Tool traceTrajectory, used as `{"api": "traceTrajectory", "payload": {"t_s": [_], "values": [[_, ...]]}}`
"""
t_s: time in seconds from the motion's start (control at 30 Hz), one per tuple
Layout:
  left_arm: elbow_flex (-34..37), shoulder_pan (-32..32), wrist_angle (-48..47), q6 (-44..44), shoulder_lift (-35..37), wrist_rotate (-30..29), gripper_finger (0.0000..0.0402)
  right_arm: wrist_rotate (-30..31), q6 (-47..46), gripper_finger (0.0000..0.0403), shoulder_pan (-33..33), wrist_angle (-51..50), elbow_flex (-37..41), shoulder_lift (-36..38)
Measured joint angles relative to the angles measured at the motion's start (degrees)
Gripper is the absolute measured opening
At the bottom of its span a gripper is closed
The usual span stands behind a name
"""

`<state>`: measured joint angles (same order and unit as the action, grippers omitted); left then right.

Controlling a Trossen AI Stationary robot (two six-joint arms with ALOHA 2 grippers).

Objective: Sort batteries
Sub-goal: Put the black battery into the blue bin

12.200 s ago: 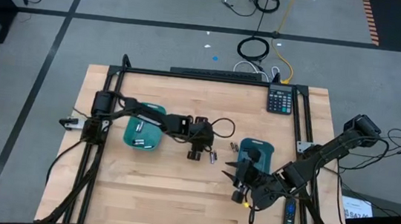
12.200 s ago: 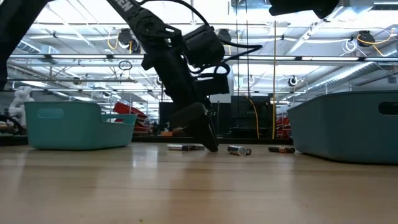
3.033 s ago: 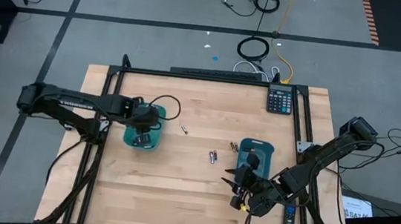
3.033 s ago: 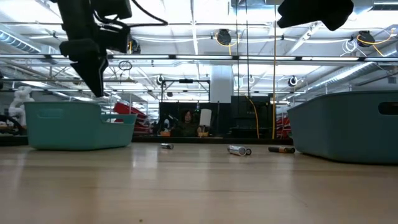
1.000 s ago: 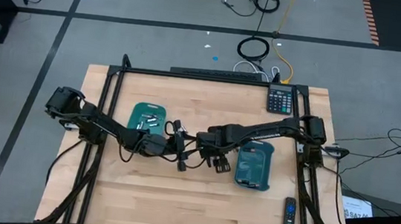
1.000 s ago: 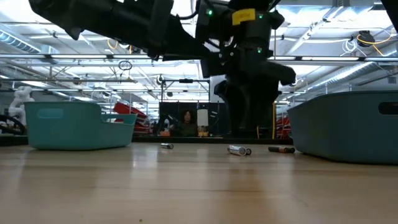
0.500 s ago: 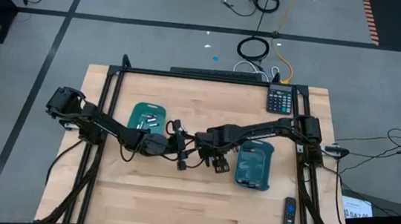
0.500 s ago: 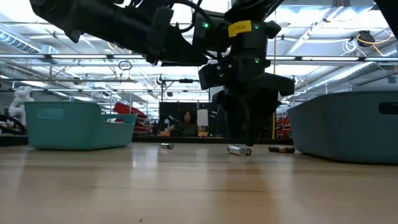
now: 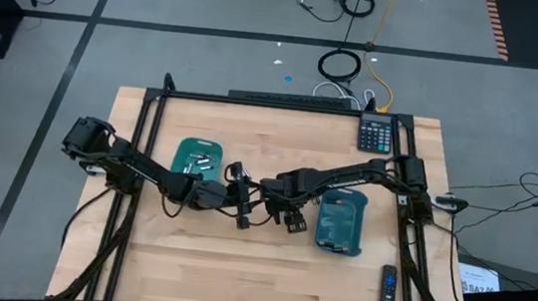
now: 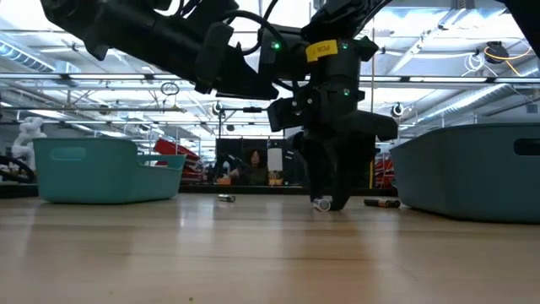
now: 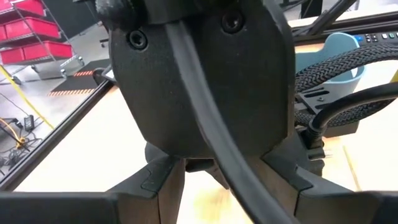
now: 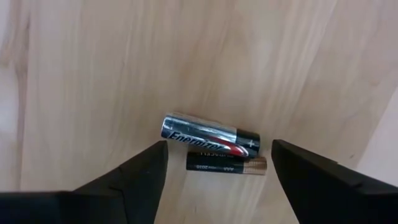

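Two batteries lie side by side on the wooden table: a silvery one (image 12: 208, 138) and a thinner dark one (image 12: 227, 165). My right gripper (image 12: 217, 171) points down over them, open, one finger on each side and apart from both. In the low view its fingers (image 10: 331, 196) reach down around the silvery battery (image 10: 321, 203). My left gripper (image 9: 244, 211) hovers just left of it, open and holding nothing. Two more batteries lie on the table, a small one (image 10: 225, 198) and a dark one (image 10: 381, 203). Silvery batteries (image 9: 203, 160) lie in the left teal tray (image 9: 185, 150).
The right teal tray (image 9: 342, 240) stands close to the right of my right gripper. A calculator (image 9: 376, 134) sits at the far right corner and a black remote (image 9: 388, 288) near the right front. The right arm's wrist (image 11: 199, 81) fills the left wrist view.
My right gripper has come down toward the pair of batteries, staying open; in the low view its fingers now stand around the silvery battery at table height. Those two batteries have not moved.
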<state>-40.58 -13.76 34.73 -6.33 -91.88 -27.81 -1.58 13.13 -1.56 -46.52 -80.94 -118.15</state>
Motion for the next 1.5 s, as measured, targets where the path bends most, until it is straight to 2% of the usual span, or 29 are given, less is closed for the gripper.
{"api": "traceTrajectory", "payload": {"t_s": [0.5,0.8,1.1,1.33,1.5], "values": [[0.00,0.00,-0.49,0.00,0.00,0.00,0.0169,0.20,0.12,0.0222,0.33,-1.85,0.86,-0.09],[-0.02,-0.04,-0.42,0.02,0.11,-0.24,0.0169,1.48,-1.79,0.0161,0.37,-1.71,0.86,-0.04],[-0.04,-0.04,-0.42,0.02,0.11,-0.20,0.0169,2.42,-2.16,0.0162,0.33,-3.30,0.43,0.37],[-0.42,-0.08,1.76,0.00,0.50,-0.48,0.0169,6.74,-1.98,0.0160,0.35,-10.67,-2.88,3.16],[-0.76,-0.13,2.43,0.03,0.52,-0.07,0.0169,9.24,-4.90,0.0159,0.39,-22.95,-6.60,5.78]]}}
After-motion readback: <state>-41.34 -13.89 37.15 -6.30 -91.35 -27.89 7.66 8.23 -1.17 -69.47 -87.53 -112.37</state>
